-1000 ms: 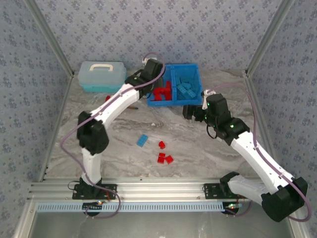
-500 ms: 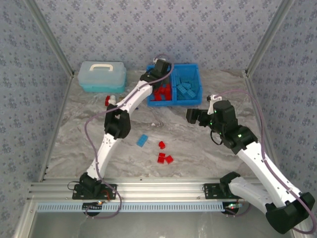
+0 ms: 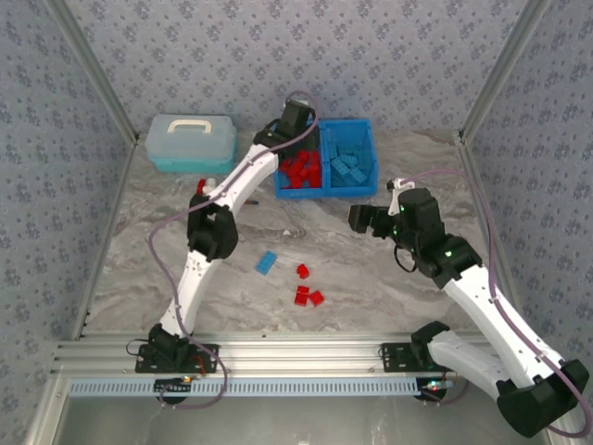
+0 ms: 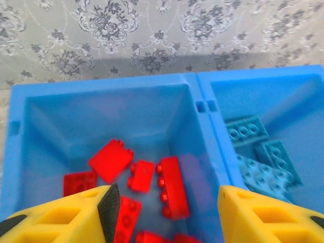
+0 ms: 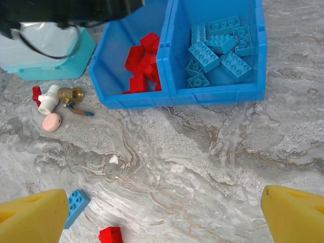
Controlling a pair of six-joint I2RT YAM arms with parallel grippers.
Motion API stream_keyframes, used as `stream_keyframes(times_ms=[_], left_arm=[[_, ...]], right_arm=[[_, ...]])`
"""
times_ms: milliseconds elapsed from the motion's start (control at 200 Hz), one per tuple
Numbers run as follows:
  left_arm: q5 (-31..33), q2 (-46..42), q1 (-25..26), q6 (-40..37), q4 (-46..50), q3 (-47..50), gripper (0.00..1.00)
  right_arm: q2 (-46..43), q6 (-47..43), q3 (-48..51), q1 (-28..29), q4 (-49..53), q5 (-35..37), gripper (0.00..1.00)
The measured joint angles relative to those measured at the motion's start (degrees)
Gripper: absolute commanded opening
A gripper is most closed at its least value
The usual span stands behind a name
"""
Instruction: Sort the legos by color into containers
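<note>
Grey marbled tabletop [image 3: 371, 269], floral-papered walls [image 3: 371, 56]; left gripper [image 4: 166, 207] and right gripper [image 5: 162, 210] both spread apart, empty.

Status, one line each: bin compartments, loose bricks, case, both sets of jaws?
Left compartment: holds red bricks.
Right compartment: holds blue bricks.
Loose blue brick: on table, unsorted.
Three loose red bricks: on table, unsorted.
Pale-blue case: lid shut.
Left jaws: open, empty, over left compartment.
Right jaws: open, empty.

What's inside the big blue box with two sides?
In the blue bin, red legos lie in the left side and blue legos in the right. From above, the left arm covers part of the red side, so some bricks may be hidden.
</note>
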State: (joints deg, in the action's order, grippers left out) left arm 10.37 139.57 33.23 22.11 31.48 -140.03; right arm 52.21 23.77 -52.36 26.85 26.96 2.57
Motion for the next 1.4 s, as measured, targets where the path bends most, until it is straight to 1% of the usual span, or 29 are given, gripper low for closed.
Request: stream_keyframes(times_ms=[65, 140, 205, 285, 345, 415, 545, 680, 799, 929, 1074, 1099, 1139, 1224, 1269, 1334, 1399], left_arm=[[-0.15, -7.41, 0.92, 0.26, 0.33, 7.3, 0.55], [0.22, -18.82, 2.82, 0.79, -0.44, 19.45, 0.55], [1.01, -29.46, 5.68, 2.05, -1.22, 30.08, 0.54], [1.86, -40.09, 9.92, 3.52, -1.88, 40.89, 0.54], [2.45, -45.86, 13.42, 4.33, -2.27, 47.89, 0.55], [2.75, -49.66, 16.76, 5.75, -1.9, 54.8, 0.55], [2.47, -49.75, 19.69, 12.9, -0.02, 64.67, 0.56], [2.05, -47.63, 22.6, 24.04, 1.18, 72.78, 0.59], [0.85, -43.98, 24.9, 33.44, 0.87, 73.99, 0.63], [-0.83, -39.63, 25.38, 41.33, -0.17, 73.94, 0.76], [-1.88, -36.3, 25.49, 48.19, -0.87, 73.94, 0.76], [-2.03, -35.93, 25.55, 49.0, -1.09, 73.94, 0.74], [-2.23, -35.43, 25.64, 50.01, -1.49, 73.94, 0.68], [-2.25, -34.25, 25.73, 51.8, -1.97, 73.9, 0.49], [-1.92, -33.68, 25.7, 51.8, -0.79, 73.46, 0.41], [-1.97, -33.44, 25.66, 52.43, -0.17, 73.05, 0.32], [-2.01, -33.07, 25.73, 52.68, 0.0, 72.59, 0.26]], right_arm=[[0.61, 0.02, 0.0, -0.15, -0.28, 0.02, 1.0], [1.27, 0.02, 0.0, -0.33, -0.63, 0.02, 1.0], [1.81, 0.02, -0.02, -0.46, -1.11, 0.09, 1.0], [2.56, 0.04, -0.02, -0.66, -2.05, 0.46, 1.0], [3.1, 0.04, 0.0, -0.94, -2.89, 0.68, 1.0], [3.96, 0.04, 0.0, -1.57, -4.13, 0.66, 1.0], [5.99, 0.04, -0.04, -2.73, -5.11, 0.39, 1.0], [7.74, 0.04, -0.04, -3.17, -5.16, -0.04, 1.0], [7.82, 0.39, -0.04, -3.26, -5.18, -0.48, 1.0], [7.72, 0.44, -0.04, -3.28, -5.14, -0.48, 1.0], [6.6, 0.44, 0.11, -3.69, -4.9, -0.48, 1.0], [6.29, 0.44, 0.17, -3.82, -4.9, -0.46, 1.0], [5.79, 0.44, 0.35, -4.02, -4.92, -0.46, 1.0], [5.03, 0.44, 0.9, -4.39, -4.9, -0.48, 1.0], [4.94, 0.44, 1.07, -4.5, -4.9, -0.48, 1.0], [4.94, 0.44, 1.18, -4.66, -4.87, -0.5, 1.0], [4.92, 0.44, 1.22, -4.68, -4.85, -0.5, 1.0]])
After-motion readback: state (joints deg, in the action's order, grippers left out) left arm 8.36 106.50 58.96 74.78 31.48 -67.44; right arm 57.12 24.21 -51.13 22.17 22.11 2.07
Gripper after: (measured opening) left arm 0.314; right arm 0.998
